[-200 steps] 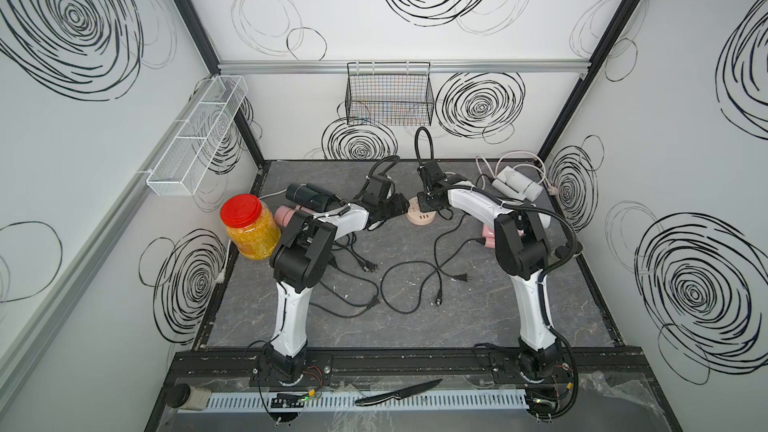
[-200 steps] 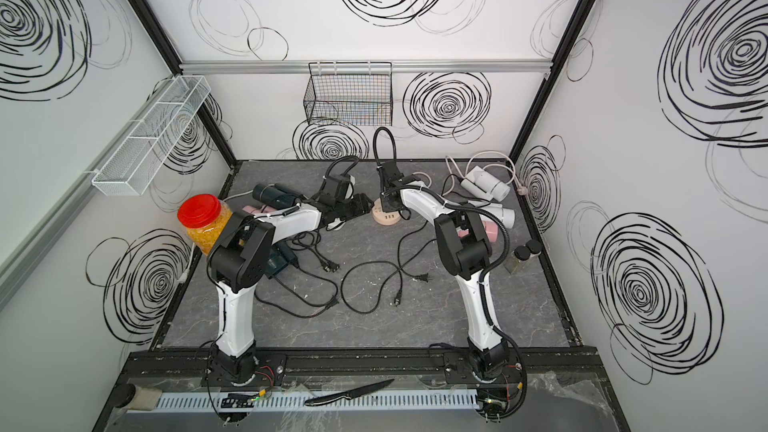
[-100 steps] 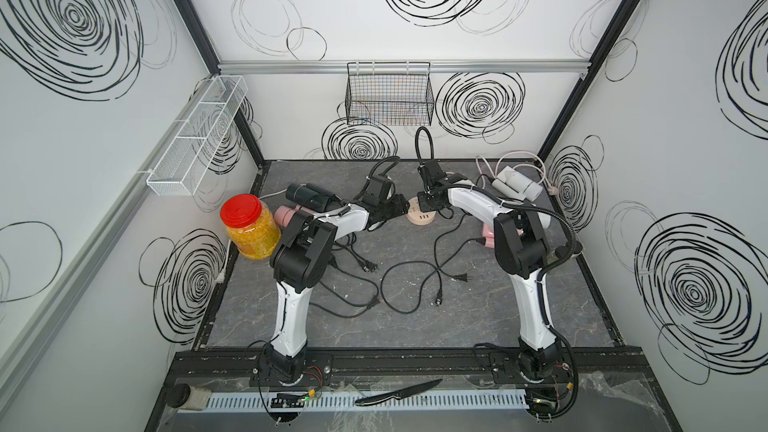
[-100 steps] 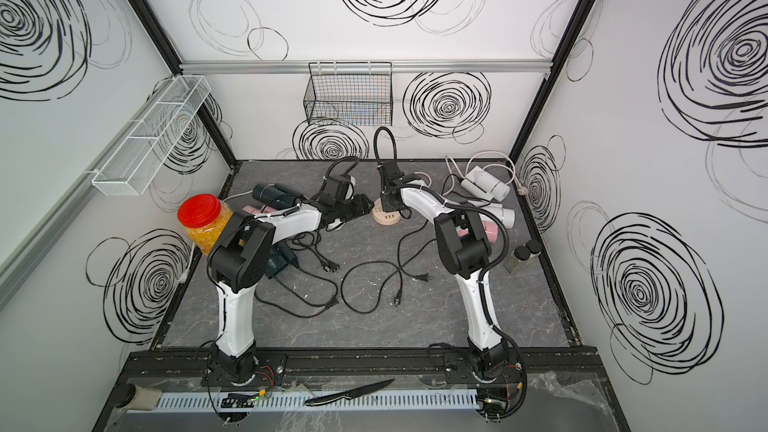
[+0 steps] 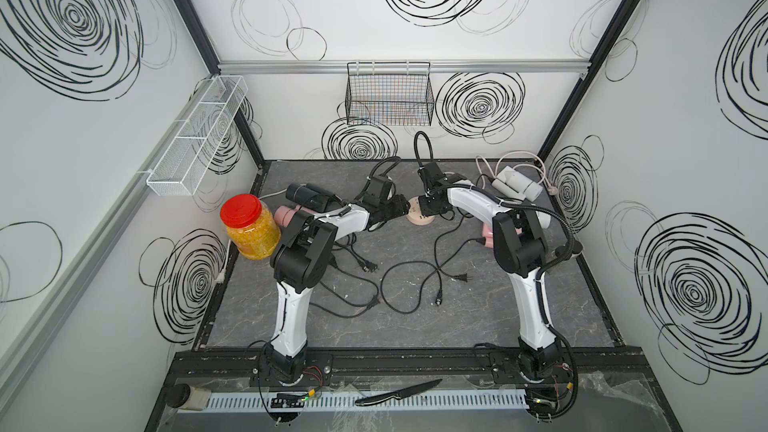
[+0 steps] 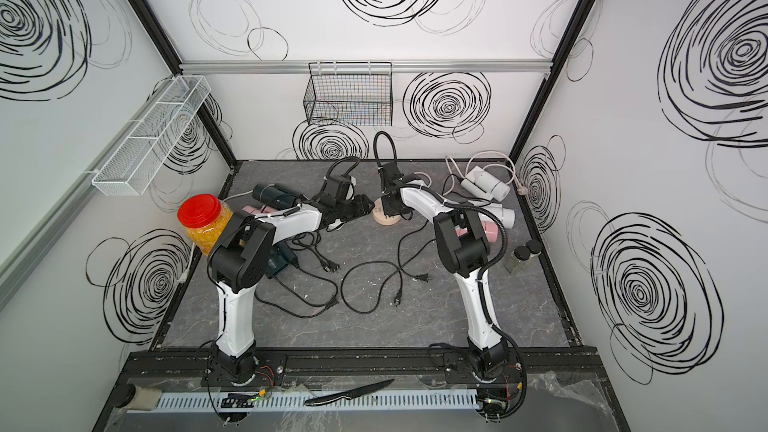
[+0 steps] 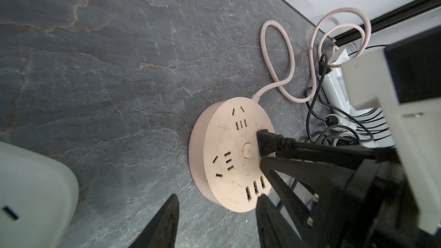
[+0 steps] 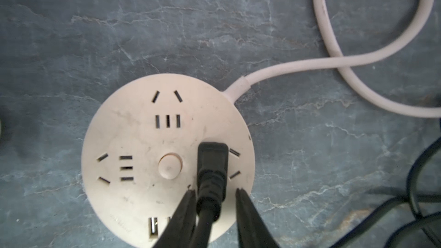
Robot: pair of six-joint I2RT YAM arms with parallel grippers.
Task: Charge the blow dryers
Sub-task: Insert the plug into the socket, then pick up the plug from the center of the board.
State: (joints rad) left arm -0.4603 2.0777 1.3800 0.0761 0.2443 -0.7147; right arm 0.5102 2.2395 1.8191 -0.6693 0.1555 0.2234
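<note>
Several blow dryers [image 5: 305, 194] lay back-left and back-right on table [image 5: 457, 326]. Empty left gripper [image 7: 216, 198], jaws apart, had one finger at round socket hub [image 7: 222, 144] rim, likely bracing it. In hub sat black plug [image 8: 212, 161]; right gripper [image 8: 214, 190] jaws apart astride it. Versus earlier: arms unmoved, right jaws loosened.

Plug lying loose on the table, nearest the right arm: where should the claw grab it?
Pinch the plug's black body, just behind the prongs, coming straight down from above. It lies flat with its prongs pointing sideways, so squeezing across its narrow sides should leave the prongs free for plugging in.
</note>
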